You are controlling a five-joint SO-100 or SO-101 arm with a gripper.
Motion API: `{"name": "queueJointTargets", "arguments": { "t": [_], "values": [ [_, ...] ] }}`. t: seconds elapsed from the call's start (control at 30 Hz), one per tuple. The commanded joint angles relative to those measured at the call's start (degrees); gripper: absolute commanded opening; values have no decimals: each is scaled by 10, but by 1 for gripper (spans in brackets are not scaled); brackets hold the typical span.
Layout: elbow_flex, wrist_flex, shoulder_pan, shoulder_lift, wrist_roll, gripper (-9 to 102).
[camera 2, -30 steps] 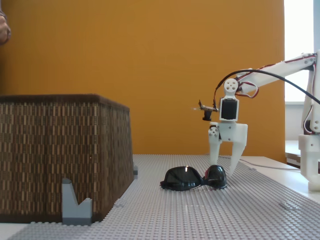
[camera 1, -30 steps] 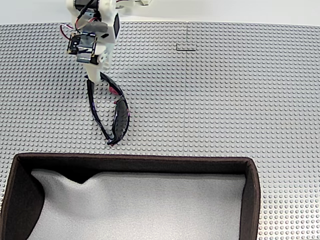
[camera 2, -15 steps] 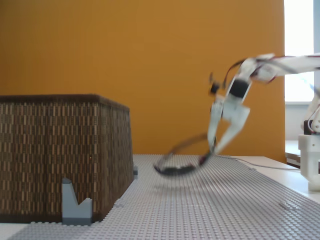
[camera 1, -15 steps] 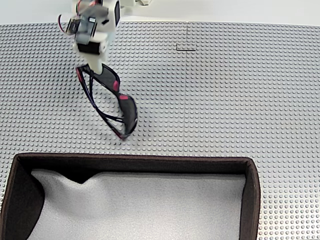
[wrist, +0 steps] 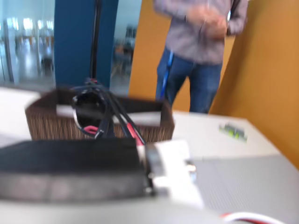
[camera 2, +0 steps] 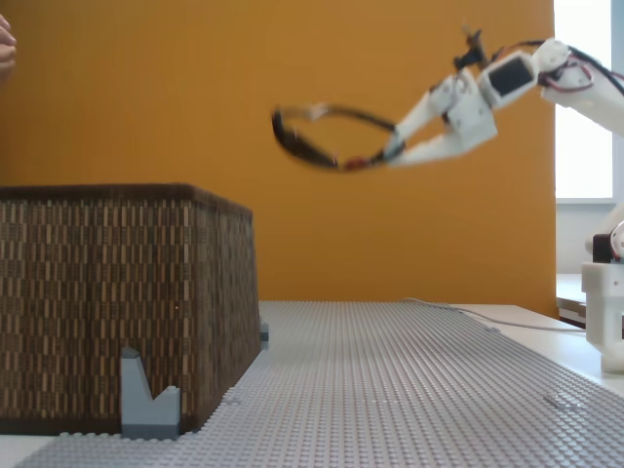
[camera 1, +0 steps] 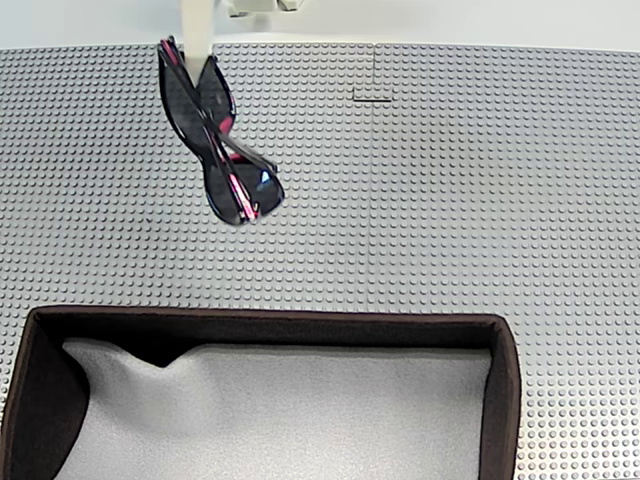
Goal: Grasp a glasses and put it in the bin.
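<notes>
The black sunglasses [camera 1: 222, 150] with pink-red accents hang in the air, held by one end in my white gripper [camera 2: 390, 154], which is shut on them. In a fixed view from the side the glasses [camera 2: 312, 136] stick out leftward, high above the studded table and level with a spot above the bin's top. The bin [camera 1: 505, 370] with dark brown walls and grey lining lies along the bottom of a fixed view from above; its woven wall [camera 2: 117, 292] stands at the left. In the wrist view the glasses [wrist: 96, 114] show in front of the bin [wrist: 46, 123].
The grey studded baseplate [camera 1: 430, 200] spreads around the bin. A small grey bracket [camera 2: 146, 400] stands by the bin's near corner. A person [wrist: 201, 51] in a grey shirt and jeans stands behind the table. A hand [camera 2: 5, 39] shows at the far left edge.
My gripper has lifted the sunglasses from the table, where they lay a second ago, high into the air and swung them towards the bin side.
</notes>
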Motion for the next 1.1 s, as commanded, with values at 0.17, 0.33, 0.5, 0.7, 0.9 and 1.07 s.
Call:
{"name": "queueJointTargets", "arguments": {
  "t": [0.17, 0.33, 0.5, 0.7, 0.9, 1.07],
  "values": [
    [-269, -54, -4, -186, -1, -1],
    [-364, -76, -6, -327, -7, -1],
    [-416, -81, -4, -422, 5, -1],
    [-492, -90, 3, -523, 4, -1],
    [-545, -95, 10, -580, 5, 0],
    [-578, -96, 11, -612, 11, 3]
  ]
}}
